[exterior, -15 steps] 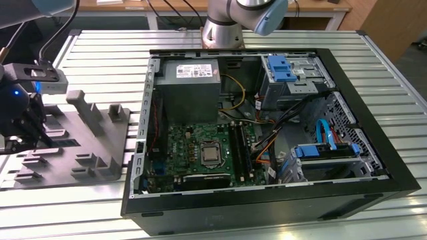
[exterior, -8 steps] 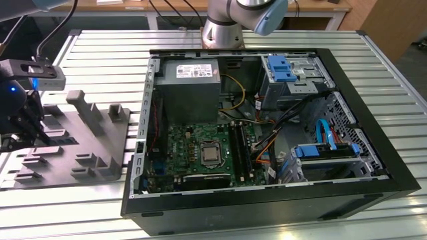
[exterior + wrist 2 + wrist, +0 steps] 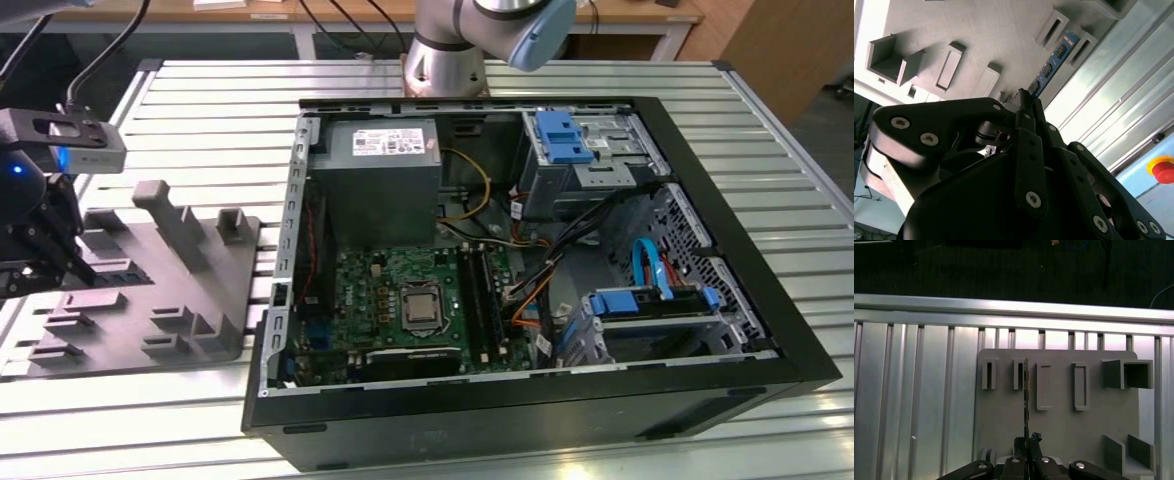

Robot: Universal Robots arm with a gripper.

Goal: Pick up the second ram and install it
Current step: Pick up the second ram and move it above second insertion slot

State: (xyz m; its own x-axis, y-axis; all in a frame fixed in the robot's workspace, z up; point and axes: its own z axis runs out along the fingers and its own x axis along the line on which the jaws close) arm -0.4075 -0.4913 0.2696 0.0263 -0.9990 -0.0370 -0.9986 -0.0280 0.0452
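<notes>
The second ram (image 3: pixel 1055 59) is a thin dark blue stick. It reaches from my fingertips toward the small upright holders of the grey fixture (image 3: pixel 979 35). In the first wrist view the ram (image 3: pixel 1026 395) shows edge-on beside a slotted holder (image 3: pixel 1018 374). My gripper (image 3: pixel 1027 442) is shut on the stick's near end, and its fingers (image 3: pixel 1026 102) are pressed together around it. In the exterior view the gripper (image 3: pixel 56 262) hangs over the fixture's (image 3: pixel 160 290) side toward that view's left. The green board (image 3: pixel 400 300) with its long black slots (image 3: pixel 475 290) lies inside the open computer case (image 3: pixel 534 400).
The case holds a grey power-supply box (image 3: pixel 378 175), blue drive brackets (image 3: pixel 558 135) and loose cables (image 3: pixel 534 250). The fixture carries several raised blocks and pockets (image 3: pixel 1126 374). Both sit on a ribbed aluminium table (image 3: pixel 200 95). A red button (image 3: pixel 1162 168) sits beyond the table's edge.
</notes>
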